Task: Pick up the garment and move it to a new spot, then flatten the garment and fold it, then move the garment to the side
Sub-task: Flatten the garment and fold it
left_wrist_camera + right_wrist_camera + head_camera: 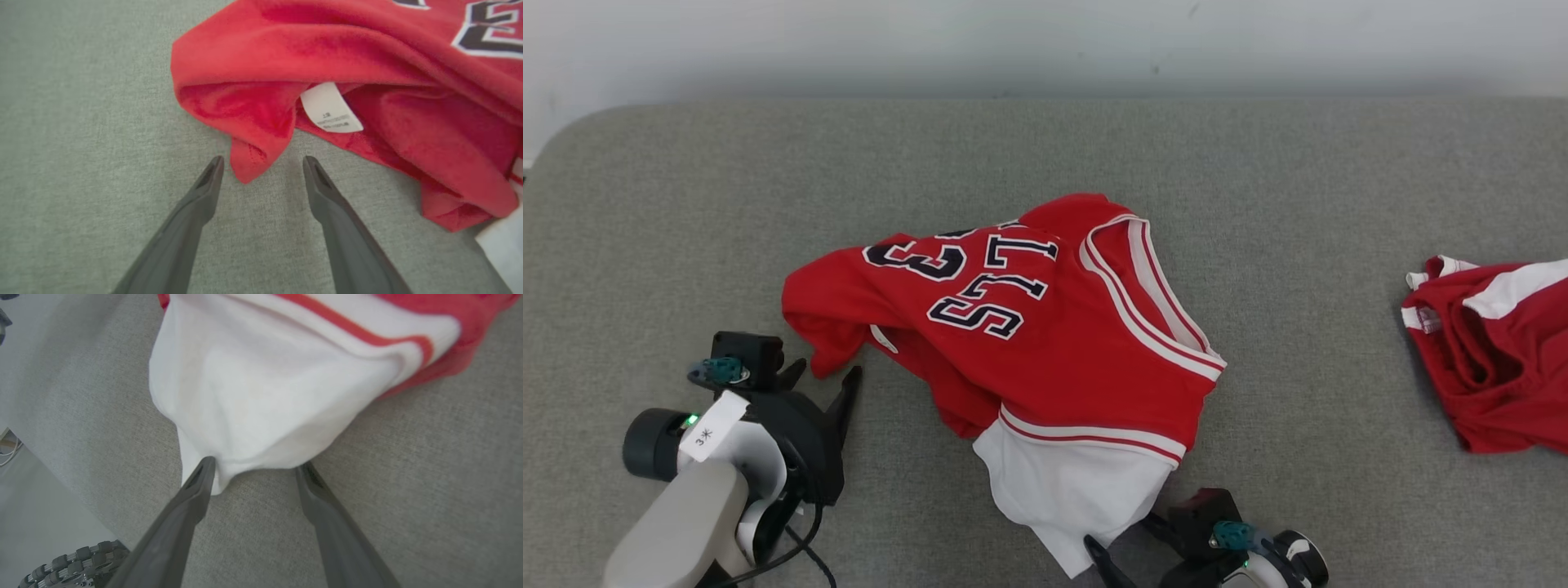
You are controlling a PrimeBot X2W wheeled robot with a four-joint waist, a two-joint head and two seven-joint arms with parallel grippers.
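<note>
Grippers: two, both spread wide, grasping nothing.
Left gripper [263,161]: one red jersey corner lies between its fingertips.
Right gripper [256,463]: fingertips at the jersey's white edge.
Jersey [1045,343]: one, crumpled, mid-surface [686,204].
Tag [331,108]: one, white.
Second garment [1494,359]: one, far right, well apart.

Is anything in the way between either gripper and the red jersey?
Nothing visible. The open left gripper has a red corner of the jersey between its fingertips, and the open right gripper sits at its white hem.
</note>
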